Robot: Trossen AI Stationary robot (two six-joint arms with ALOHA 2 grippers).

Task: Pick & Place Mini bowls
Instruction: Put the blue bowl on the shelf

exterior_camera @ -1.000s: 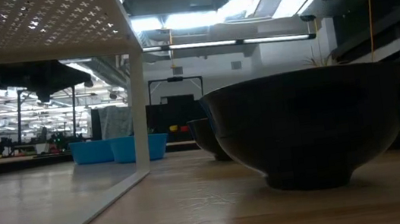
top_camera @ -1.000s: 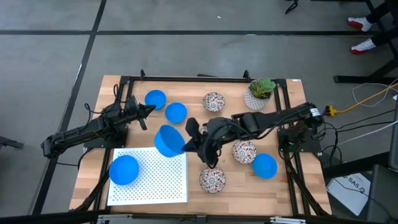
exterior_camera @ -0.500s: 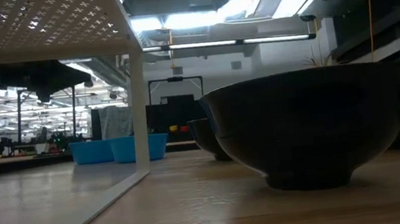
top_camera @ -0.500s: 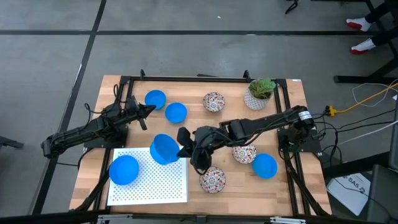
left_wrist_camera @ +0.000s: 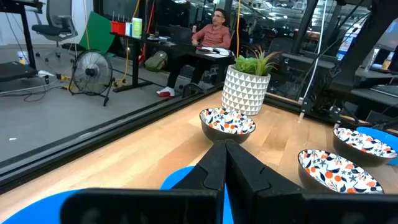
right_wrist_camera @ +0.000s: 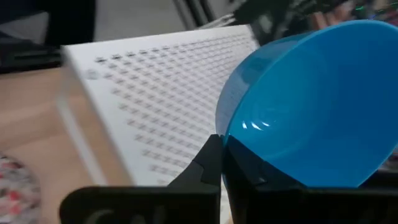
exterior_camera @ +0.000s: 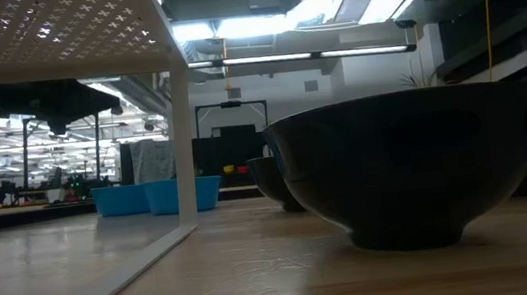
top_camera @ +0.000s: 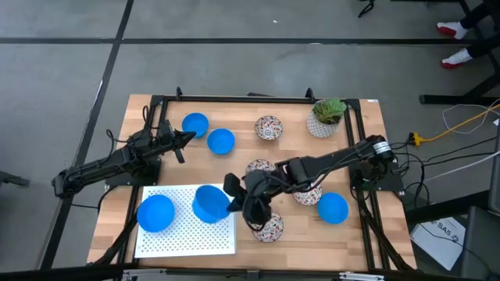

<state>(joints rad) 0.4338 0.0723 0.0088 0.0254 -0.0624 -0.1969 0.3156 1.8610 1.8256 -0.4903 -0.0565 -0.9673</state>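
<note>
My right gripper [top_camera: 232, 201] pinches the rim of a plain bright blue mini bowl [top_camera: 209, 203] over the white perforated shelf [top_camera: 187, 234], bowl tipped sideways. My left gripper [top_camera: 187, 138] waits closed.

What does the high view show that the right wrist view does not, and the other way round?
Only the high view shows the whole table, the potted plant, the waiting left claw and the other bowls. Only the right wrist view shows closely the right claw pinching the rim of the blue bowl. Both show that bowl over the white perforated rack.
</note>
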